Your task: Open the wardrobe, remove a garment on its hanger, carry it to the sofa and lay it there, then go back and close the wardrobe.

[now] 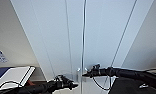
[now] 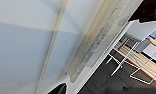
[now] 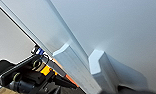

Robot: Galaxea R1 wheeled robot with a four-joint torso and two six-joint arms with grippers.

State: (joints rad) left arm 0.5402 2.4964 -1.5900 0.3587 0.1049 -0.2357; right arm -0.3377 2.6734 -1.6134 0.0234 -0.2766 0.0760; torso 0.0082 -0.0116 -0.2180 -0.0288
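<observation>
Tall white panelled wardrobe (image 1: 84,37) doors closed, filling centre frame, left gripper (image 1: 73,85) and right gripper (image 1: 85,74) at the small white handles (image 1: 79,71) low centre, grips impossible to tell

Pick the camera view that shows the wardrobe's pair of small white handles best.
Right wrist view: the pair of small white handles appears large, either side of the door seam. Head view shows them tiny between both arms on the tall white panelled wardrobe. Left wrist view shows door panel, no handles discernible.

— We see even, cool light on the wardrobe (image 1: 94,37); its doors read pale blue-white, soft and blurred, their lines splaying toward the head view's edges.

— We note a darker band across the panel in the left wrist view, and dark arms losing detail.
</observation>
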